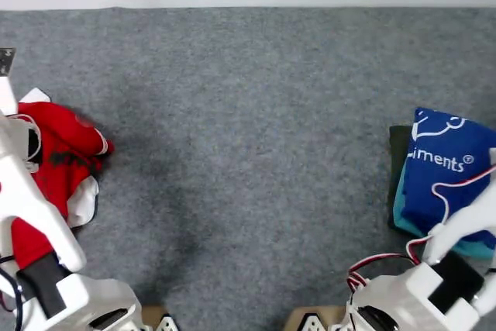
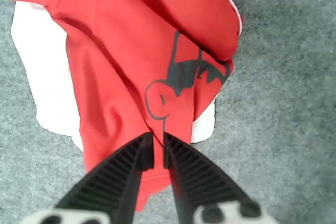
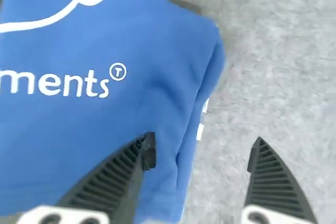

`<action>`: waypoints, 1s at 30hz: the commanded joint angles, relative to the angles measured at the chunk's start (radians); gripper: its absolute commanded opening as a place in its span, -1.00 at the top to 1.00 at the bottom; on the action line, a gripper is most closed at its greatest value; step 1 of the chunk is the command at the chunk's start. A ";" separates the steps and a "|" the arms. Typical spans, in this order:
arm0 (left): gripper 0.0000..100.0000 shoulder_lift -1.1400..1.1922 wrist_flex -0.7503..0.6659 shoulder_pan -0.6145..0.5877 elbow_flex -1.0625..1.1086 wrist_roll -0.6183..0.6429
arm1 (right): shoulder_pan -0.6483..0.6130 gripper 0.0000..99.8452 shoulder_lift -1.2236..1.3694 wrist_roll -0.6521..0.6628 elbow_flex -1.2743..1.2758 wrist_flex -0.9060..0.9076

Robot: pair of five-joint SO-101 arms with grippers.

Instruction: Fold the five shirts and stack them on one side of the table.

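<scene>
The red shirt (image 1: 66, 153) (image 2: 131, 51) is bunched up in a crumpled heap at the left edge of the grey surface (image 1: 248, 114). It has a dark line drawing on the front. It's lying on top of a white shirt (image 1: 84, 203) (image 2: 42, 77) that sticks out from under it on a couple of sides.

The left tool (image 2: 157, 142) is up above it. Its fingers are pretty much together, with nothing between the tips.

Over at the right edge of the surface there's a folded blue shirt (image 1: 446, 168) (image 3: 94, 103) with white print. It sits on top of a stack, with a teal shirt (image 1: 403, 218) peeking out underneath and a dark green cloth (image 1: 399, 153) showing below that on the side facing the middle.

The right tool (image 3: 203, 148) is wide apart and holding nothing. It hangs over the corner of the blue shirt, one finger above the blue fabric near its folded edge and the other above bare surface just beside it. Can't tell if either finger actually touches.
</scene>
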 commanded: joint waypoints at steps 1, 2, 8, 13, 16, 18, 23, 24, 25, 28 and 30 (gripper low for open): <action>0.92 -0.040 -0.018 0.005 -0.010 -0.009 | -0.033 0.47 -0.015 0.011 -0.130 0.211; 0.92 -0.040 -0.018 0.006 -0.010 -0.009 | -0.048 0.51 -0.015 0.011 -0.138 0.259; 0.93 -0.040 -0.017 0.006 -0.010 -0.009 | -0.145 0.96 -0.005 0.009 -0.135 0.421; 0.93 -0.040 -0.012 0.006 -0.010 -0.009 | -0.179 0.99 0.018 0.008 -0.080 0.423; 0.93 -0.040 -0.012 0.006 -0.010 -0.008 | -0.170 0.98 0.074 0.008 0.005 0.344; 0.93 -0.040 -0.011 0.006 -0.007 -0.008 | -0.162 0.98 0.128 0.008 0.072 0.262; 0.93 -0.040 0.000 0.008 -0.007 -0.008 | -0.194 0.98 0.251 -0.043 0.181 0.154; 0.93 -0.040 0.002 0.008 -0.007 -0.008 | -0.206 0.98 0.251 -0.055 0.175 0.174; 0.93 -0.040 0.002 0.008 -0.007 -0.008 | -0.216 0.98 0.242 -0.061 0.161 0.197; 0.93 -0.040 0.002 0.008 -0.007 -0.008 | -0.232 0.98 0.185 -0.064 0.095 0.259; 0.93 -0.040 0.002 0.008 -0.007 -0.008 | -0.226 0.98 0.139 -0.061 0.043 0.278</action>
